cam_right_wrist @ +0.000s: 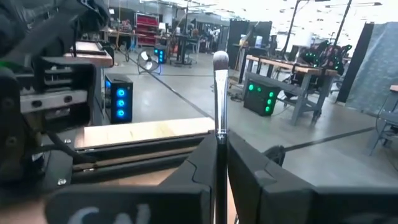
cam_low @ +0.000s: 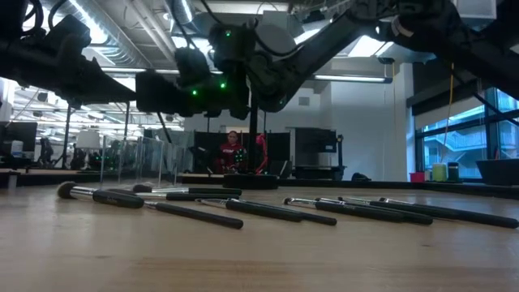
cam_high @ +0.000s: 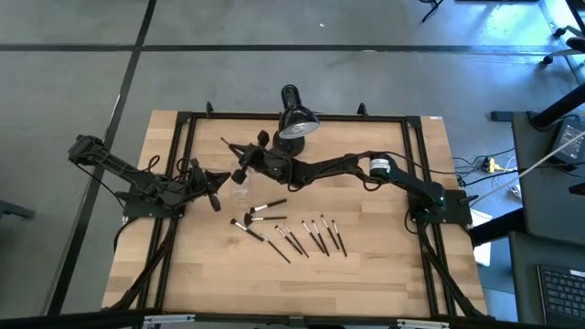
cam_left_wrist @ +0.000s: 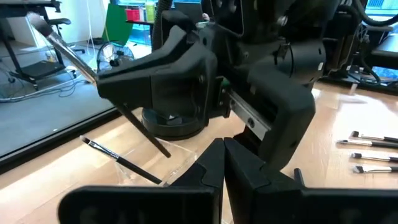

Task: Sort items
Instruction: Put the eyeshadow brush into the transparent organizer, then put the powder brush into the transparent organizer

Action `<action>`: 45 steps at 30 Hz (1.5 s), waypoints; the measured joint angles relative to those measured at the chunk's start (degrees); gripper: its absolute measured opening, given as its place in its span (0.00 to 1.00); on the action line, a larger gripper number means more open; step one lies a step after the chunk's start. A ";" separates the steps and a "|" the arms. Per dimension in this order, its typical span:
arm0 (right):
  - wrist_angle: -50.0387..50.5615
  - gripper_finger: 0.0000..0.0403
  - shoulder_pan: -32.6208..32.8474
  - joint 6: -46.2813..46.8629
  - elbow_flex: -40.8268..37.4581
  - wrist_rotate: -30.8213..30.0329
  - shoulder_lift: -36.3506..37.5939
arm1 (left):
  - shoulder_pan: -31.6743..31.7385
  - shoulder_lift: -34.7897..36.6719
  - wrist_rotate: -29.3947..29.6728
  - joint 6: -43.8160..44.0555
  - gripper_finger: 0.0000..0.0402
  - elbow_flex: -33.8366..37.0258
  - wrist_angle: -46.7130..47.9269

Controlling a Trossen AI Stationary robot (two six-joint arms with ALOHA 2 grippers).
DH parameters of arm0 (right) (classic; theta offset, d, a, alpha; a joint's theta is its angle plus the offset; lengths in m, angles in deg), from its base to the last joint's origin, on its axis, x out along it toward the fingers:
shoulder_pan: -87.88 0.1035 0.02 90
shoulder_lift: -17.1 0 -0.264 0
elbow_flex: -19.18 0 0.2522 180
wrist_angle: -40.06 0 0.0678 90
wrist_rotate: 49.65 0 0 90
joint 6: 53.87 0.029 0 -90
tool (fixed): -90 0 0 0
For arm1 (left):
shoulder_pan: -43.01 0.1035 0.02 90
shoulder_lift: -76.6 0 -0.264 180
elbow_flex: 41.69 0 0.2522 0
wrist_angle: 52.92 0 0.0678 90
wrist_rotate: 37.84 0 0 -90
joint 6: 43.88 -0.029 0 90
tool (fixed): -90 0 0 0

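The right gripper is over the far middle of the table, near the black lamp. Its fingers pinch one makeup brush, which sticks straight out with its bristles away from the claw. The left gripper is close by, with its fingers pressed together on nothing. A small clear cup sits under them. Another brush leans in the cup, and the rest lie flat in a row in the middle of the table.
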 joint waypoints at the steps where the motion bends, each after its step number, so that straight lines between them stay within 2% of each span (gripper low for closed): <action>1: 0.26 0.09 -0.10 -0.01 0.00 0.00 -0.04 | 0.00 -0.02 0.11 0.00 0.01 0.00 0.02; 5: 2.35 0.14 -0.39 0.35 0.02 -0.13 -0.04 | 0.00 -0.01 0.27 0.02 0.01 0.00 0.02; 10: 5.56 0.23 -0.40 1.70 0.07 -5.36 -0.04 | 0.00 0.00 -0.24 0.48 0.01 0.00 0.14; 14: 10.24 0.29 0.21 3.89 0.07 -6.24 0.12 | 0.00 0.00 -1.12 1.17 0.01 0.00 0.78; 21: 20.56 0.32 3.55 3.18 0.07 -10.85 4.47 | 0.00 -0.01 -1.19 4.10 0.01 0.01 3.94; 24: 28.00 0.32 5.23 2.96 0.07 -10.84 7.61 | 0.00 -0.02 -1.62 4.83 0.01 0.00 4.45; 26: 36.35 0.32 6.53 3.14 0.07 -9.44 10.57 | 0.00 -0.02 -2.61 5.01 0.01 0.00 4.39; 32: 61.70 0.29 12.35 10.18 0.15 1.50 16.03 | 0.00 -0.02 -3.58 6.01 0.01 0.00 4.21; 39: 82.77 0.27 21.22 14.49 0.04 -2.70 17.55 | 0.00 -0.02 -5.38 5.99 0.01 0.00 2.23; 42: 87.45 0.27 23.27 17.51 0.04 -2.34 17.55 | -0.02 0.00 -5.13 5.77 0.01 0.00 0.97; 45: 87.82 0.27 23.71 17.99 0.04 1.46 17.57 | -0.02 0.00 -5.04 5.03 0.01 0.00 -0.36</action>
